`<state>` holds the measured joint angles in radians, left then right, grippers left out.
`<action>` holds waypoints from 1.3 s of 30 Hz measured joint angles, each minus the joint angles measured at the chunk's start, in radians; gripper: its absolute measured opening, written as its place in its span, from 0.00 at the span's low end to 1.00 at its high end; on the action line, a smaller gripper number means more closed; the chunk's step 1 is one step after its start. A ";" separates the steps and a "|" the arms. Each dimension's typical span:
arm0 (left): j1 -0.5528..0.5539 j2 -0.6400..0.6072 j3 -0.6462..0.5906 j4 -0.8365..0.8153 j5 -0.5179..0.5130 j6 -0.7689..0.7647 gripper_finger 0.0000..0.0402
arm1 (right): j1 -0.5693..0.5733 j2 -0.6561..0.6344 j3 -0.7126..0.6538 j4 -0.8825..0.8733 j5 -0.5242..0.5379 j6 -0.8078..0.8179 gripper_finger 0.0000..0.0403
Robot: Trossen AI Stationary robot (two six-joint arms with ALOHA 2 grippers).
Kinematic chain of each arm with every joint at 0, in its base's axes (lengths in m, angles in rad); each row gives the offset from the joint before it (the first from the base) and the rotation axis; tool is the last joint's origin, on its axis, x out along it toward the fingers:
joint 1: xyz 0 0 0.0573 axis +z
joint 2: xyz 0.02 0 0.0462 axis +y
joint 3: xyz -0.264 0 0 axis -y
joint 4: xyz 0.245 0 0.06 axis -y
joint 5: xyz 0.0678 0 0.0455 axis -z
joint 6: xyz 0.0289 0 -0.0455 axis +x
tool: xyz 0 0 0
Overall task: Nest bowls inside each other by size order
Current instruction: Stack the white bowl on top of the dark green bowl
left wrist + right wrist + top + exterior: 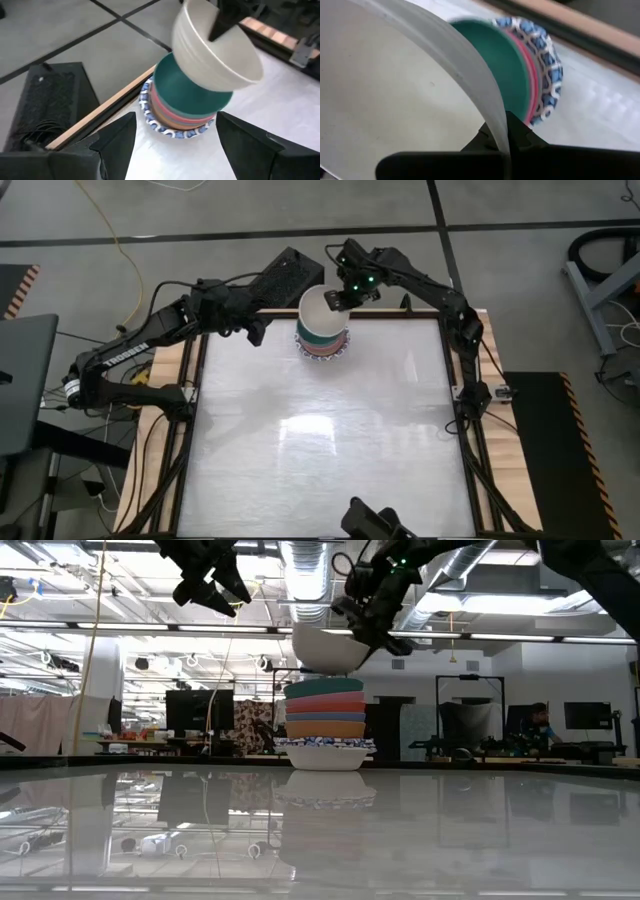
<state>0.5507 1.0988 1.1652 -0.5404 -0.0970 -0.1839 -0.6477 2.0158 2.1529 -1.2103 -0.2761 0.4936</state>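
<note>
A stack of bowls [322,345] stands near the middle of the table's far edge. Its blue-patterned white bottom bowl [326,752] rests on the table, with orange, pink and red bowls nested above it and a teal bowl [192,97] on top. A cream bowl [325,648] hangs just above the stack, with my right gripper [337,299] shut on it. My left gripper [256,331] is raised to the left of the stack, its fingers [115,137] open and empty. My right gripper pinches the cream bowl's rim [496,125] on the bowl's far right side, with one finger [222,22] inside the bowl and the other outside. The fingers slant down from the far right. The bowl is lifted clear, tilted, above the teal bowl.
A black box [285,278] lies beyond the table's far edge, behind the left arm. Wooden rails [195,370] border the white tabletop. The wide near part of the tabletop [330,450] holds no objects.
</note>
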 joint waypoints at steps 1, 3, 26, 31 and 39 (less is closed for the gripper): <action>0.000 0.000 0.000 -0.005 -0.009 0.005 0.66 | -0.002 0.005 0.000 -0.012 -0.003 -0.004 0.01; 0.000 0.000 0.000 -0.011 -0.024 0.011 0.66 | -0.004 0.024 0.000 -0.010 -0.014 -0.012 0.01; 0.000 0.000 0.000 -0.053 -0.046 0.022 0.65 | 0.000 0.068 0.000 -0.031 0.003 -0.055 0.17; 0.000 0.000 0.000 -0.053 -0.046 0.022 0.65 | -0.001 0.068 0.000 -0.031 0.013 -0.057 0.28; 0.000 0.000 0.000 -0.053 -0.046 0.020 0.65 | -0.009 0.066 0.000 -0.047 0.010 -0.109 0.40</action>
<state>0.5507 1.0988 1.1652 -0.5938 -0.1429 -0.1635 -0.6571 2.0819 2.1529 -1.2576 -0.2665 0.3846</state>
